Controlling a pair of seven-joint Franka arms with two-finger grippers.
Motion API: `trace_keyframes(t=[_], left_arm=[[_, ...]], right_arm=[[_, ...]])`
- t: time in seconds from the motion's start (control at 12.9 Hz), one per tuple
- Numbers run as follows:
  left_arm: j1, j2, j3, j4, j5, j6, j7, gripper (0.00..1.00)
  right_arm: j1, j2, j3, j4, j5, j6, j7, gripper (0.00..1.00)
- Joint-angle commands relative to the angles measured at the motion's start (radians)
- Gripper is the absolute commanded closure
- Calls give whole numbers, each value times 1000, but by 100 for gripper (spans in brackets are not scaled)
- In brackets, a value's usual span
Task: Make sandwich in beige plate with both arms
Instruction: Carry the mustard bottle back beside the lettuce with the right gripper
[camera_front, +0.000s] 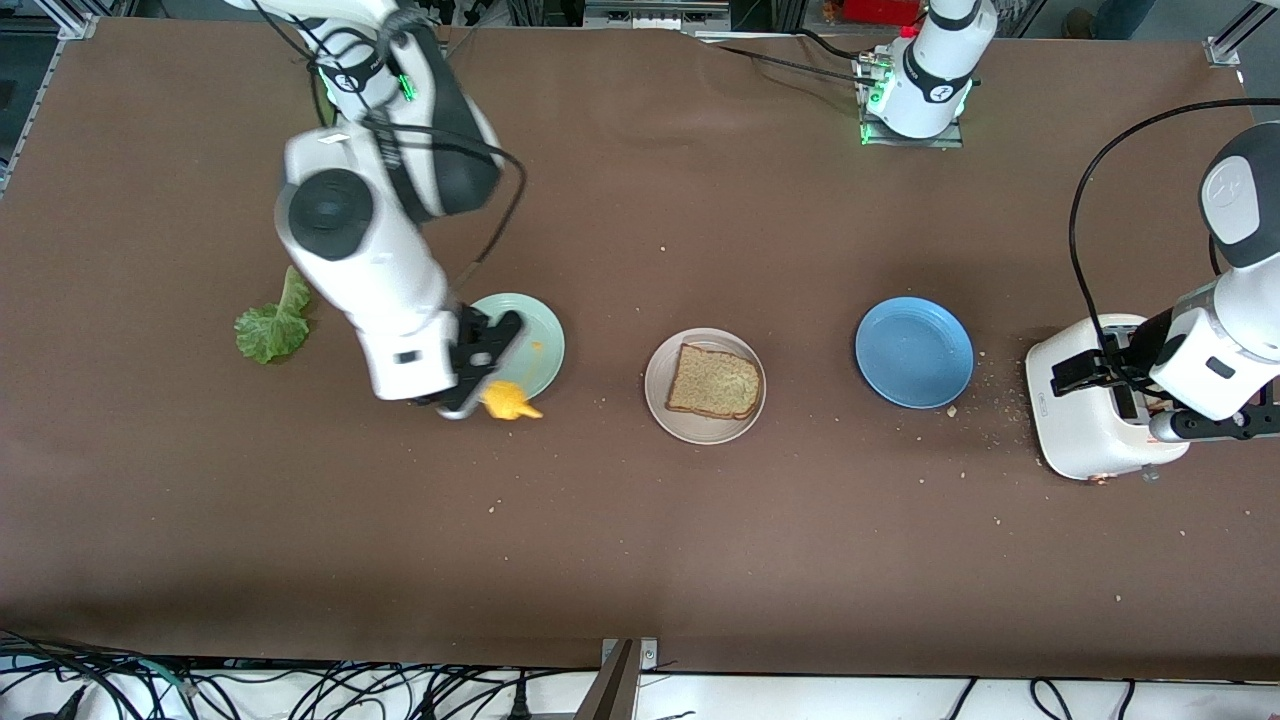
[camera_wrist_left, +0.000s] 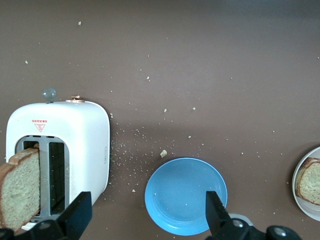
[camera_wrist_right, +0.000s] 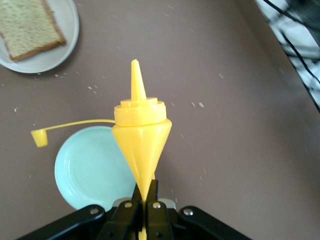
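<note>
Over the mint-green plate's (camera_front: 530, 340) edge, the right claw (camera_front: 470, 392) is gripping a yellow squeeze bottle (camera_wrist_right: 141, 142). One bread slice (camera_front: 714, 381) is lying on the beige plate (camera_front: 662, 400). The left claw (camera_wrist_left: 145, 220) is hanging released above the white toaster (camera_front: 1085, 420).

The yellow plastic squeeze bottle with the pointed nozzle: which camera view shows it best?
The right wrist view: the yellow plastic squeeze bottle fills the centre, nozzle and tethered cap visible, pinched by the right gripper. The front view shows only a small yellow part beside the mint-green plate. The left wrist view does not show it.
</note>
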Motion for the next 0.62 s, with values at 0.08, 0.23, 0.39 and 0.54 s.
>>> trace_keyframes(t=[0.08,0.23,0.39,0.54], left_arm=[[-6,-7,-3,-2,37,-8,-27,0],[-6,-6,-3,-2,37,-8,-27,0],[-6,-6,-5,-2,37,-8,-27,0],[-6,-6,-5,-2,37,-8,-27,0]], right_arm=[[15,-62,-178,-15,19,-158,118,100],[15,-68,-254,-15,19,-219,175,100],[13,-70,-308,-23,39,-224,174,100],[9,-82,-367,-42,158,-221,99,100]])
